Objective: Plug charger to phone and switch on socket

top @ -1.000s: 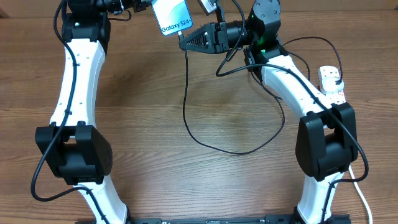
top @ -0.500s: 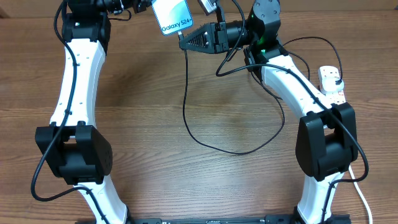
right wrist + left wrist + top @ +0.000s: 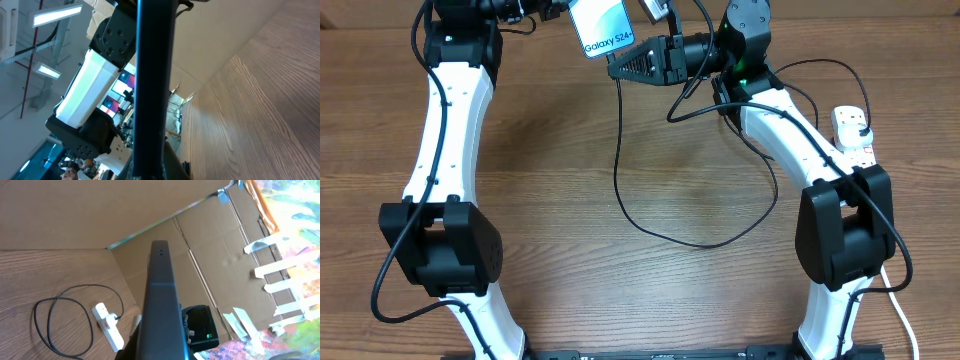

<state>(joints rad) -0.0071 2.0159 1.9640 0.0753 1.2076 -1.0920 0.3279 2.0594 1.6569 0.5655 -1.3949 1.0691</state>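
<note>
The left gripper (image 3: 560, 8) clamps the phone (image 3: 600, 22) aloft at the far edge, the right gripper (image 3: 615, 68) pinches the charger (image 3: 617, 150) tip just beneath it — square the tip to the phone's lower edge, then push straight in.

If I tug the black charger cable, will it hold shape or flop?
Probably floppy: the charger cable droops from the right pincer and lies in loose loops on the table. Likely light, being so thin. A hard pull might drag the socket, where its far end seems plugged.
</note>
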